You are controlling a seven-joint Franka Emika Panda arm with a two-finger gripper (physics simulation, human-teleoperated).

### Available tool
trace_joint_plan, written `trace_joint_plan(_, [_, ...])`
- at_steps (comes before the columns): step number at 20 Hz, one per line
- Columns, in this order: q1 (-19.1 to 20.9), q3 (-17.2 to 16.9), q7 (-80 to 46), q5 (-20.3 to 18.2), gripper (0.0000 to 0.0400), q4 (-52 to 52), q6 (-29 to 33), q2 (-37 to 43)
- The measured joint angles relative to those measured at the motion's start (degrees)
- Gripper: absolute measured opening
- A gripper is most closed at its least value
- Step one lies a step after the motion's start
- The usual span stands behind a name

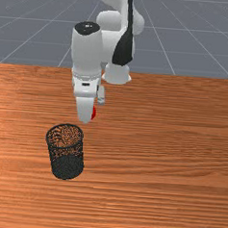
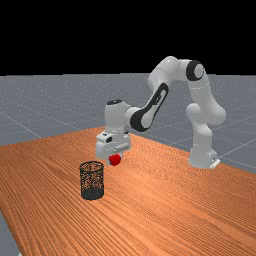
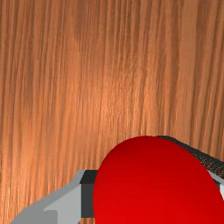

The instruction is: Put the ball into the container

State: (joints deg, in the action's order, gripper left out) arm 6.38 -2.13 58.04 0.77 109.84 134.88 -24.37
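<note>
Clamping the red ball [image 2: 115, 160] between both fingers [image 3: 87, 197], the pincer [image 3: 154, 197] is holding it above the table [image 1: 153, 196], beside the container [image 1: 68, 166] and short of its mouth. A slightly off-centre grip on so round a thing is risking a slip once the arm [image 2: 115, 117] is swinging across. The rim [image 2: 92, 162] is posing the next danger: if the pincer is travelling too low, it may be catching the mesh and tipping the container. Opening too soon is inviting a drop outside, with the ball rolling off.

In the wrist view the ball is covering most of one finger, and a cut-off strip of mesh is peeking out behind. In the front view the arm is hiding much of the ball. Whether the ball is clearing the rim's height, I am not managing to tell.
</note>
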Motion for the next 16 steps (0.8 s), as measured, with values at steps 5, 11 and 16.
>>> trace_joint_plan(5, [0.7,-0.8,-1.4,-0.4,0.0279,0.2,-1.3,2.2])
trace_joint_plan(11, [0.4,-0.9,-3.0,-0.5,0.0279,-8.8,-6.5,-2.4])
trace_joint_plan(16, [-0.6,-1.5,-3.8,1.4,0.0279,-17.6,-9.6,-8.0])
